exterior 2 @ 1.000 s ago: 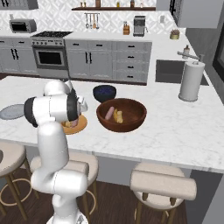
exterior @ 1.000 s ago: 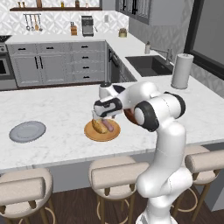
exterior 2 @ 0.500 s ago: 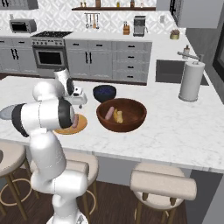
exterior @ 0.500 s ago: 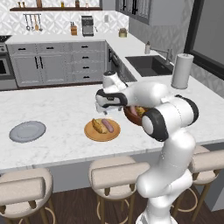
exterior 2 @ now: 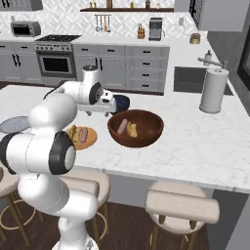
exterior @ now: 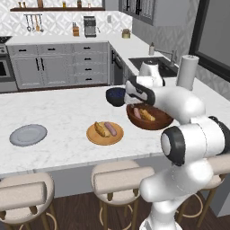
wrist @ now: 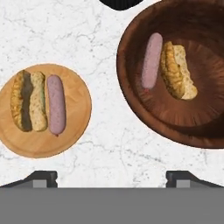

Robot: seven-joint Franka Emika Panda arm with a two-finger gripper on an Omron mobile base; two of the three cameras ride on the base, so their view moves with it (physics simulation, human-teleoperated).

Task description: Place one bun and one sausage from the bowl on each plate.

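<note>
The reddish-brown wooden bowl [wrist: 131, 92] [exterior: 161, 122] [exterior 2: 151, 134] holds one sausage [wrist: 152, 60] [exterior 2: 122, 126] and one bun [wrist: 177, 70] [exterior 2: 131, 129]. To its left, the tan-orange plate [wrist: 74, 131] [exterior: 117, 138] [exterior 2: 93, 140] carries a bun [wrist: 28, 100] [exterior: 101, 129] and a sausage [wrist: 55, 104] [exterior: 111, 129] side by side. The pale grey plate [exterior: 28, 134] [exterior 2: 7, 126] lies bare at the far left. My gripper [wrist: 112, 178] [exterior: 131, 101] [exterior 2: 100, 112] hovers open above the counter between tan plate and bowl, with nothing between its fingertips [wrist: 41, 177].
A small dark blue-black bowl [exterior: 116, 95] [exterior 2: 121, 102] stands just behind the gripper. A paper towel roll [exterior: 186, 72] [exterior 2: 214, 90] stands by the sink [exterior: 152, 63] at the back right. Stools [exterior: 121, 179] line the counter's near edge.
The gripper has risen from low over the tan plate and swung right toward the wooden bowl. The bun and sausage stay on the tan plate.
</note>
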